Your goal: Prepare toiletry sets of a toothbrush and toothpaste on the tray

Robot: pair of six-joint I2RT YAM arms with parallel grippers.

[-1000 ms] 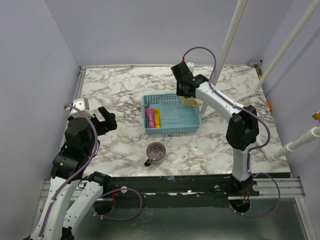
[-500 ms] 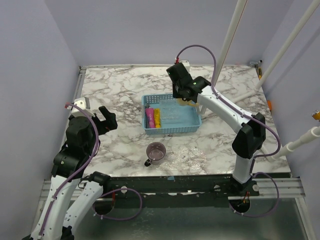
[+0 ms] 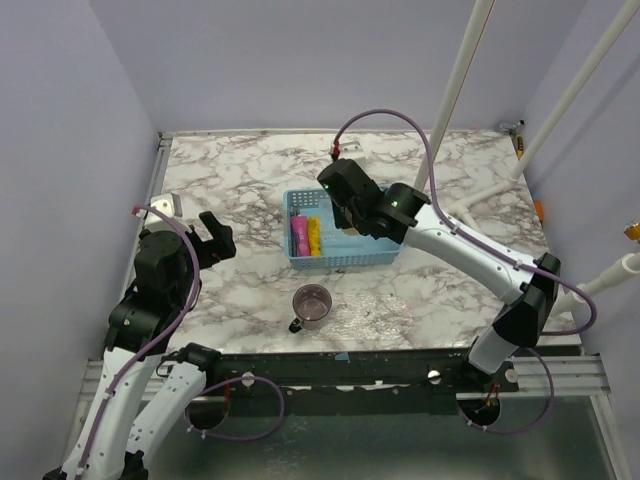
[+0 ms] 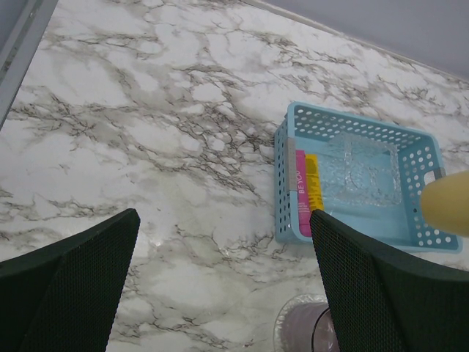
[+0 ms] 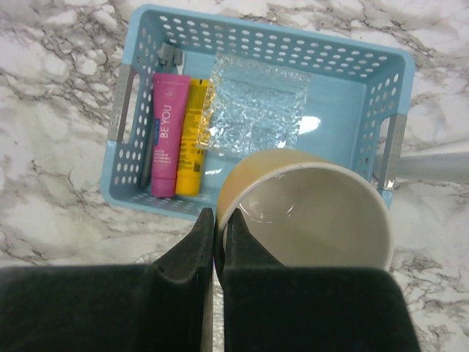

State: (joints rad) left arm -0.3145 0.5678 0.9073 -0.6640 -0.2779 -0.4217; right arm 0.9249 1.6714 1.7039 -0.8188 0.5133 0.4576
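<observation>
Here, a marble-patterned table (image 3: 240,180) is seen from above, with a light blue perforated basket (image 3: 392,250) serving as the tray near its middle. The pink toothpaste tube (image 5: 168,136) and the yellow toothpaste tube (image 5: 192,138) lie side by side and touching along the basket's left wall, the pink one nearer that wall. To their right on the basket floor lies a clear crinkled plastic packet (image 5: 253,114). A small grey piece shows at the far end of the pink tube, too small to tell what it is, and no toothbrush can be made out clearly. The right gripper (image 5: 215,224) reaches over the basket from the right, its two dark fingers pressed nearly together on the rim of a cream mug (image 5: 315,213). The mug hangs open side up above the near right part of the basket, and its inside looks glossy and bare. The left gripper (image 4: 220,293) hovers above the table's left side, well apart from the basket, with its fingers spread wide and nothing between them. A purple translucent mug (image 3: 311,306) stands upright on the table in front of the basket, near the front edge and apart from both grippers. White poles (image 3: 462,80) rise at the far right of the table.
</observation>
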